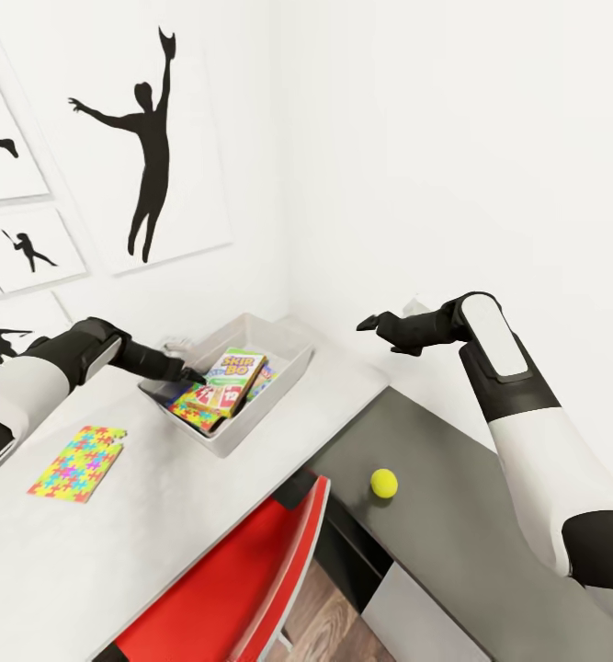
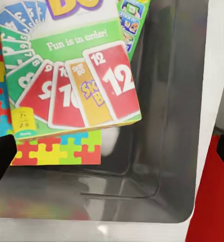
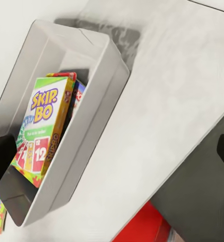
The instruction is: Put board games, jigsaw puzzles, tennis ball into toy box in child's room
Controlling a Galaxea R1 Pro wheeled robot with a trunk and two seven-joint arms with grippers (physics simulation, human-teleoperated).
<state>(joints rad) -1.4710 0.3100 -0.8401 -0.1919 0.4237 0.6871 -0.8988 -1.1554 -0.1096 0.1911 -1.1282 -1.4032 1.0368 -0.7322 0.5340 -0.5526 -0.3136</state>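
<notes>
Hovering our left claw [image 1: 191,375] open and empty over the toy box [image 1: 283,386], just above the Skip-Bo game [image 1: 225,381], we should lift clear, then fetch the puzzle [image 1: 76,462] lying left of it on the table [image 1: 159,515]; our right claw [image 1: 368,323] also looks open, the ball [image 1: 384,483] well below it.

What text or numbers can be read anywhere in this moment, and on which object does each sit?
"SKIP-BO": lid of the Skip-Bo box in the toy box.
"Fun is in order!": green band on that lid.
"12", "SKIP BO": cards printed on that lid.
"7+", "2-6": yellow corner patch on that lid.
Blue game box beneath: "STICK IT", other print too small to read.
</notes>
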